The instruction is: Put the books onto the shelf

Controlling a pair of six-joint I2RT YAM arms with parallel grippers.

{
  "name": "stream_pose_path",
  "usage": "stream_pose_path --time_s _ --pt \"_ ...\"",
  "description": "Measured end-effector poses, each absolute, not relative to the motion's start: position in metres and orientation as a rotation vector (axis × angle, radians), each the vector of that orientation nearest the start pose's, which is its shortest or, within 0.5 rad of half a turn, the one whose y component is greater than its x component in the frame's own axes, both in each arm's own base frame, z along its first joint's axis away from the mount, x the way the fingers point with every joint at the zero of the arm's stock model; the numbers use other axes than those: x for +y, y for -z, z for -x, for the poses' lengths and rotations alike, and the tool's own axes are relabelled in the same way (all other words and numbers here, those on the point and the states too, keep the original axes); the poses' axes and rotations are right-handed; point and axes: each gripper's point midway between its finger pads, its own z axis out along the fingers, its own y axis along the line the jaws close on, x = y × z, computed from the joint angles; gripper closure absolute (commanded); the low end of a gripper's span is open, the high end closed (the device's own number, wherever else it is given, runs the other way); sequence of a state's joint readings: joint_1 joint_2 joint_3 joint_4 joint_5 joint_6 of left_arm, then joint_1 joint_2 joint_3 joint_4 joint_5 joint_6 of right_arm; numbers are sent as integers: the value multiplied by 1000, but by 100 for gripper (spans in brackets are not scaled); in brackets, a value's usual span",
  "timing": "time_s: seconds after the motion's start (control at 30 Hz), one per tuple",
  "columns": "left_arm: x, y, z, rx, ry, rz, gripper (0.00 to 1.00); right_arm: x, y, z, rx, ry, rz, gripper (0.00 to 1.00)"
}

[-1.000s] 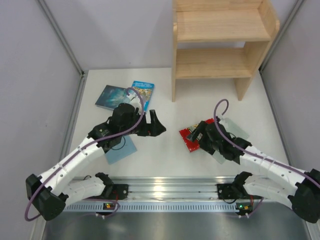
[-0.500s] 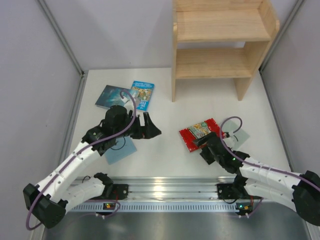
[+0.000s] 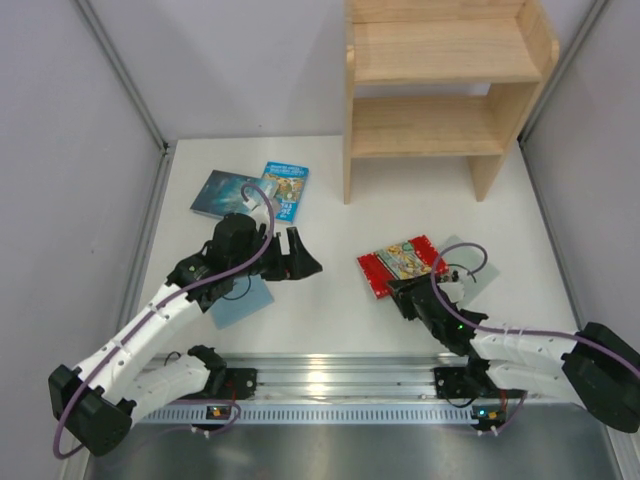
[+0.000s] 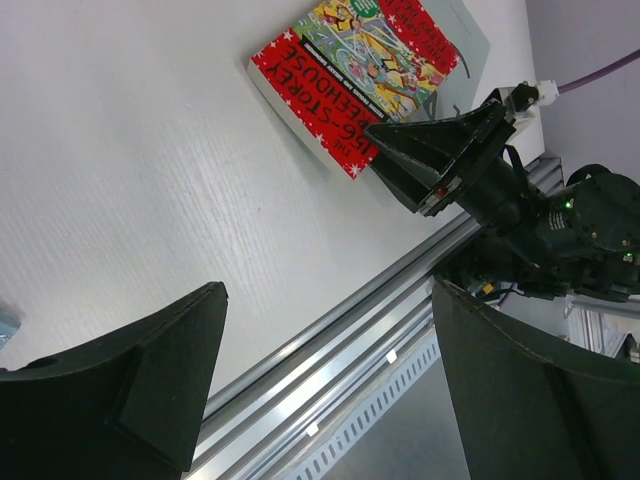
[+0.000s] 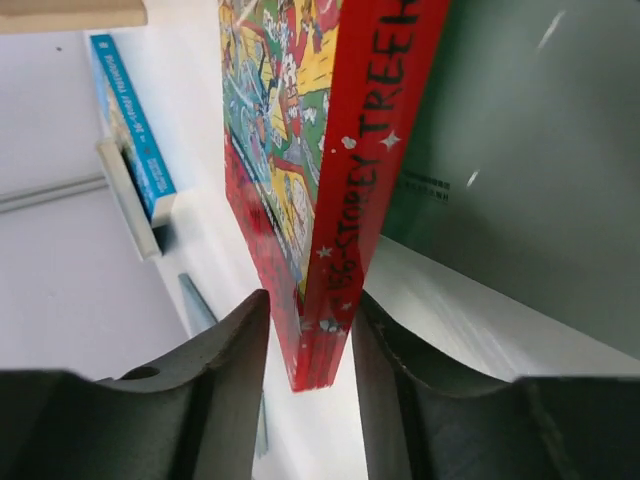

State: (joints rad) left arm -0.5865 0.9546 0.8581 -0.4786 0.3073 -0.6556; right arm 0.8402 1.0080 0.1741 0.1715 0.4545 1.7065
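Note:
A red book [image 3: 401,262] lies flat on the table, partly on a pale blue-green book [image 3: 475,268]. My right gripper [image 3: 401,291] straddles its near corner [image 5: 330,330]. One finger [image 5: 400,400] touches the spine and the other [image 5: 215,400] stands a sliver off the cover, so the jaws are narrowed but open. My left gripper [image 3: 302,259] hovers wide open over bare table with nothing between its fingers [image 4: 328,290]. A dark teal book [image 3: 220,192] and a bright blue book [image 3: 286,189] lie at the back left. Another pale book [image 3: 244,301] lies under the left arm. The wooden shelf [image 3: 440,140] stands at the back.
Grey walls close in on both sides of the white table. An aluminium rail [image 3: 330,380] runs along the near edge between the arm bases. In the left wrist view the right arm [image 4: 480,170] shows beside the red book [image 4: 350,70].
My right gripper has sunk low, drawn back to the red book's near corner and narrowed its jaws around it. The left gripper has shifted slightly toward the near edge and stayed open.

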Motion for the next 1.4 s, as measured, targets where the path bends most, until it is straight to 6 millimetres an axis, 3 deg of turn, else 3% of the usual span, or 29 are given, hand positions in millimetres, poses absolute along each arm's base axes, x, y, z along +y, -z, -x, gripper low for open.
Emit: stream_pose_path --time_s 0.03,0.07,0.1,0.23,0.37,0.47,0.67,0.77,0.9,1.03,1.1,1.2,1.3,1.4 --pt "-228 -210 -203 2304 1017 -113 12 188 -48 -223 1959 -938 -1202 70" --pt "-228 -210 -203 2305 1018 -111 12 188 -49 -224 1942 -949 -1201 94" --pt "-228 -210 -203 2305 1018 -109 12 187 -49 -225 1929 -951 -1195 100" --pt "-228 -211 -203 2306 1022 -101 13 185 -62 -228 1879 -983 -1176 100" --pt "-228 -213 -204 2301 1023 -99 13 194 -108 -229 1828 -1053 -1063 100" --pt "-228 -228 -208 2272 1013 -98 14 199 -172 -234 1782 -1065 -957 100" --pt "-227 -269 -220 2168 1010 -90 14 181 -365 -240 1484 -1151 -817 100" --pt "-227 -273 -221 2158 1007 -85 14 163 -442 -242 1365 -1120 -766 100" --pt "-226 -272 -221 2160 1003 -81 14 143 -535 -260 1218 -1018 -721 100" --pt "-226 -272 -222 2160 999 -78 14 120 -601 -303 1082 -920 -719 100" --pt "-225 -272 -222 2160 995 -75 14 114 -614 -331 1056 -881 -721 100" --pt "-224 -271 -223 2161 984 -69 14 123 -620 -381 1059 -865 -702 100" --pt "-223 -269 -224 2164 976 -65 14 147 -593 -430 1127 -869 -686 100" --pt "-222 -268 -224 2168 970 -62 14 178 -539 -480 1247 -880 -689 100"
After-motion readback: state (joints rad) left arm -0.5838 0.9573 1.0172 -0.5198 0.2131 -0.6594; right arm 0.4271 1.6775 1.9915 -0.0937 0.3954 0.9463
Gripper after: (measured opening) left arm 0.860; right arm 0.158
